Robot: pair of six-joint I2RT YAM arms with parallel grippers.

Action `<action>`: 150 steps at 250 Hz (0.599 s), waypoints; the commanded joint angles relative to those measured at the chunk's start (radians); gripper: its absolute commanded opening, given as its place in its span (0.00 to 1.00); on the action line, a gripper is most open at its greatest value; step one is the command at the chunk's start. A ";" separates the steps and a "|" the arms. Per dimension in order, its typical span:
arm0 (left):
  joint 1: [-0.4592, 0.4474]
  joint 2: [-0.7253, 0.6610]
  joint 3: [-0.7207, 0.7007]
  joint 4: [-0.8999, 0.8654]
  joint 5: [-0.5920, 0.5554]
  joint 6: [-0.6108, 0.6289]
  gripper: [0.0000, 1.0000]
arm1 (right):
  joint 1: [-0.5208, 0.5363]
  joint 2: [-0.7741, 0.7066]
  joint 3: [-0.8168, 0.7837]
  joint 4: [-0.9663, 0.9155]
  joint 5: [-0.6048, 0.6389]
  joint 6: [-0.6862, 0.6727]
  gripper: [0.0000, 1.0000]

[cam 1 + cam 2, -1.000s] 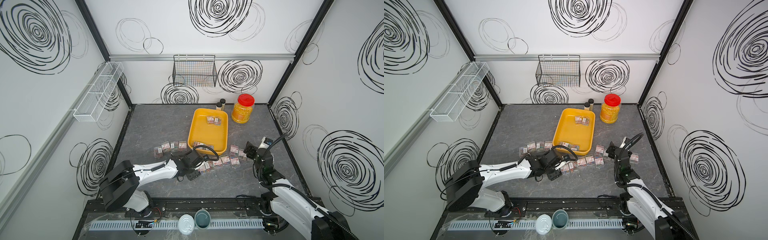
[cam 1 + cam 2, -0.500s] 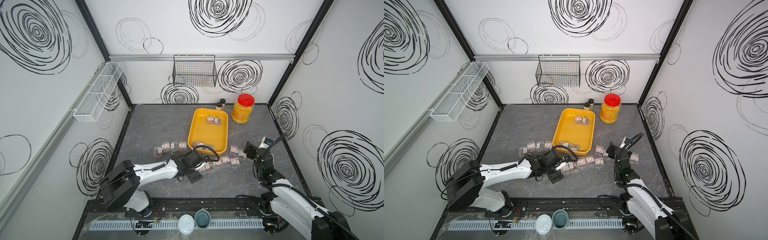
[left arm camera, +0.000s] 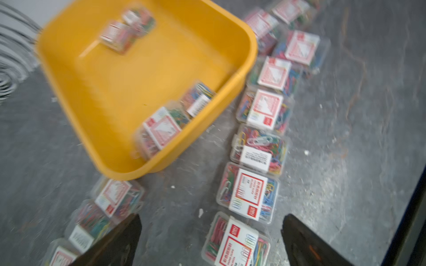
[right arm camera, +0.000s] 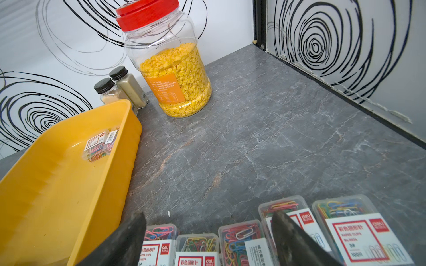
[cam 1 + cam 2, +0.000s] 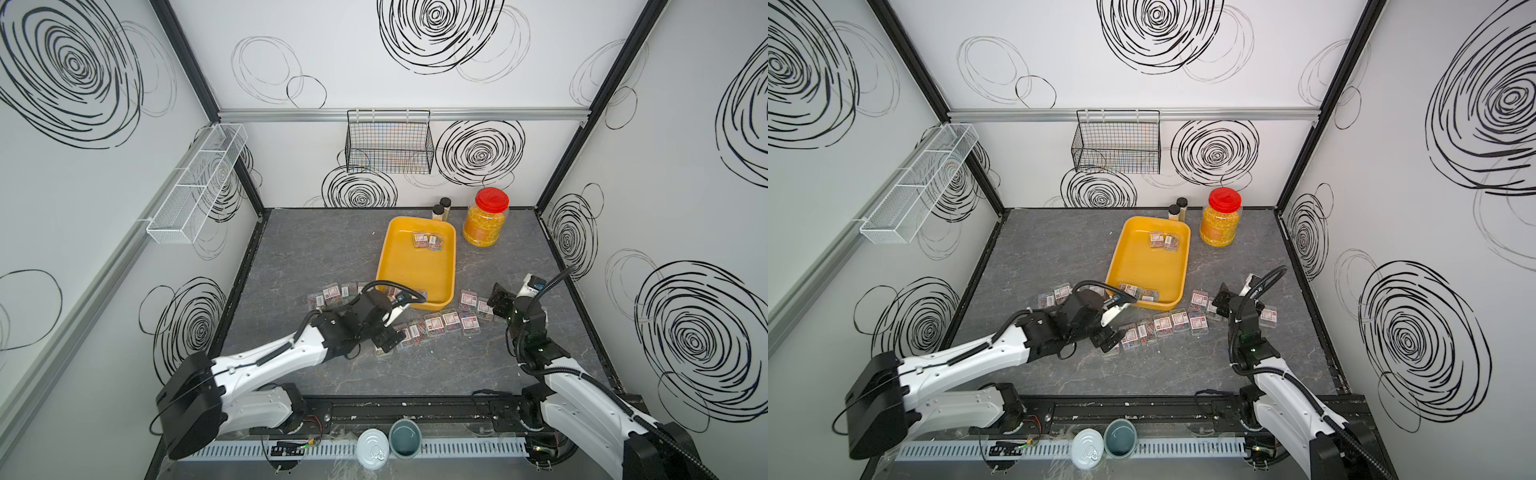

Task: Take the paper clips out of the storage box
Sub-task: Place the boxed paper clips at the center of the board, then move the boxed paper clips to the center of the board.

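four cases of paper clips [image 5: 428,241] lie in the yellow storage box [image 5: 409,266], viewed from above with the robot at 6 o'clock: two at its 12 o'clock end, two against its 6 o'clock wall. the other cases are laid in rows on the grey bench [image 5: 332,249] along the box's 6 o'clock edge. both end effectors are held open and empty, the left end effector [image 5: 393,325] near 7 o'clock of the box, the right end effector [image 5: 500,305] at 4 o'clock. the near pair is probably best taken next: the rim should be cleared, one case straddled, then lifted straight up.
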 commanded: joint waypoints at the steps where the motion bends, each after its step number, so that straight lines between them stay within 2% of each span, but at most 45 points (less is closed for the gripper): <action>1: 0.100 -0.199 -0.088 0.116 -0.183 -0.267 0.99 | 0.006 0.010 0.005 0.021 0.031 0.000 0.85; 19: 0.177 -0.332 -0.167 0.112 -0.336 -0.470 0.99 | 0.006 0.022 0.014 0.017 0.043 0.006 0.84; 30: 0.242 -0.401 -0.212 0.089 -0.367 -0.600 0.99 | 0.006 0.031 0.025 0.004 0.039 0.009 0.83; 43: 0.337 -0.460 -0.259 0.075 -0.289 -0.688 0.99 | 0.007 0.040 0.043 -0.021 0.018 0.008 0.81; 69: 0.492 -0.489 -0.348 0.093 -0.003 -0.813 1.00 | 0.019 0.023 0.105 -0.102 -0.037 0.012 0.75; 83: 0.516 -0.474 -0.381 0.080 0.076 -0.863 0.84 | 0.032 0.018 0.147 -0.127 -0.087 0.005 0.69; 95: 0.498 -0.461 -0.404 0.068 0.067 -0.880 0.63 | 0.055 0.021 0.187 -0.134 -0.131 -0.001 0.68; 103: 0.463 -0.451 -0.405 0.022 0.002 -0.897 0.57 | 0.071 0.032 0.220 -0.140 -0.156 -0.001 0.68; 125: 0.318 -0.412 -0.399 -0.076 -0.188 -0.935 0.56 | 0.139 0.112 0.320 -0.156 -0.167 -0.007 0.67; 150: 0.154 -0.355 -0.391 -0.109 -0.305 -0.995 0.49 | 0.229 0.261 0.430 -0.139 -0.118 -0.042 0.70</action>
